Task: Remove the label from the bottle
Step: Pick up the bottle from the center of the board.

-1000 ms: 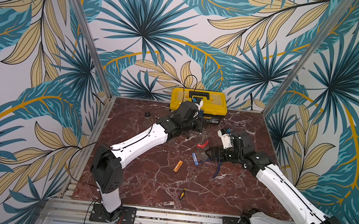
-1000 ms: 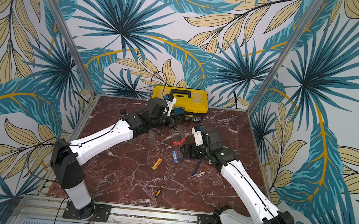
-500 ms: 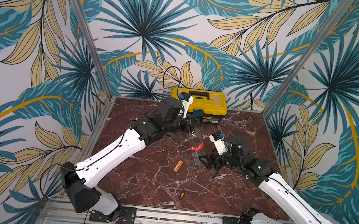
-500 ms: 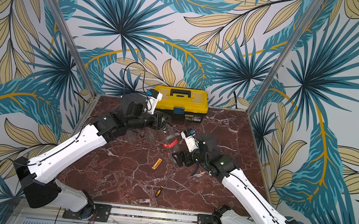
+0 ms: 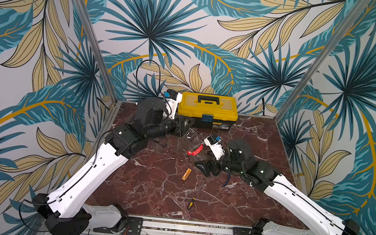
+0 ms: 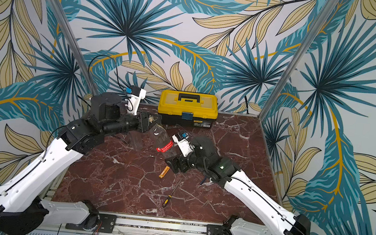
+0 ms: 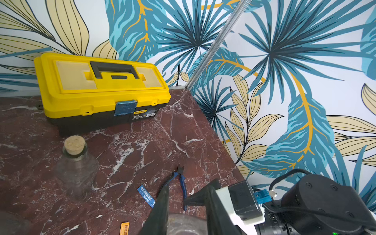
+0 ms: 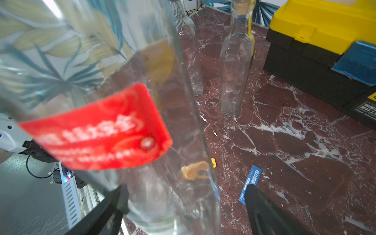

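Note:
A clear glass bottle (image 5: 194,145) hangs tilted above the marble floor, with a red label (image 5: 195,150) stuck on its side. My left gripper (image 5: 184,128) is shut on the bottle's upper end, and the left wrist view shows glass (image 7: 183,223) between its fingers (image 7: 160,209). My right gripper (image 5: 205,168) is open at the bottle's lower end. In the right wrist view the bottle (image 8: 173,193) and its label (image 8: 97,130) fill the near field. One of the right gripper's fingers (image 8: 264,209) stands apart from the glass.
A yellow toolbox (image 5: 208,110) sits against the back wall. Two corked clear bottles (image 8: 236,61) (image 8: 189,50) stand on the floor behind the held one. Blue pliers (image 7: 181,179), a blue strip (image 7: 146,196), an orange strip (image 5: 186,174) and a screwdriver (image 5: 193,199) lie loose.
The left arm has drawn back and to the left from the toolbox, carrying the bottle with it. The right gripper has followed forward and left to the bottle's lower end.

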Robot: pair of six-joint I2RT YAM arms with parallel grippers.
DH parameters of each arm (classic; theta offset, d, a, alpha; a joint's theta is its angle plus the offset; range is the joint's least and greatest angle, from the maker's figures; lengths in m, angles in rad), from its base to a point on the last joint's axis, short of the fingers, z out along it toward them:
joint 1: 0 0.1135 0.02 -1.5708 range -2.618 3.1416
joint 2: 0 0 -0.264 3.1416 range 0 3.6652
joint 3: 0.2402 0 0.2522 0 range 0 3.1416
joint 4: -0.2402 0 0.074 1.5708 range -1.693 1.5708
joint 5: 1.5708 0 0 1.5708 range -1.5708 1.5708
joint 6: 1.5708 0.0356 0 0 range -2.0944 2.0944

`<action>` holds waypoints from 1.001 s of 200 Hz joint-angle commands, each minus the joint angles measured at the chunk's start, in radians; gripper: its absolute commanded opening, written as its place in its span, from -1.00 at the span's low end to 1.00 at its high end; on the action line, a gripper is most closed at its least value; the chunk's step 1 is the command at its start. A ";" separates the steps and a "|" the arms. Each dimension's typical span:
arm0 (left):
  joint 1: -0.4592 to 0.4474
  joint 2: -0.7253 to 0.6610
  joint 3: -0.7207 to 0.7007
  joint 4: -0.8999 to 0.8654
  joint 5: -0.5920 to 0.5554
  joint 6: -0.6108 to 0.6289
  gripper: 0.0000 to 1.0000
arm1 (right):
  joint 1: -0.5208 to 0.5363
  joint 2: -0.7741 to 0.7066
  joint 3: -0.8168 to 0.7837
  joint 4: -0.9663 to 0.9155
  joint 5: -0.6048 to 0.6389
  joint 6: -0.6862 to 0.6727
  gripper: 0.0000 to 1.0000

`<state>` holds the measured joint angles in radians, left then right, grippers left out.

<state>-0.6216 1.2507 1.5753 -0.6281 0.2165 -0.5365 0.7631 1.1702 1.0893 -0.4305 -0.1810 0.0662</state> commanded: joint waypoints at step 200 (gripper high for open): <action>0.130 -0.098 -0.073 0.187 0.337 -0.087 -0.90 | 0.023 0.113 0.119 0.093 -0.299 0.059 -0.92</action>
<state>-0.5079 1.2144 1.5352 -0.5797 0.3428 -0.5858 0.8085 1.2655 1.1538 -0.3431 -0.3668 0.0608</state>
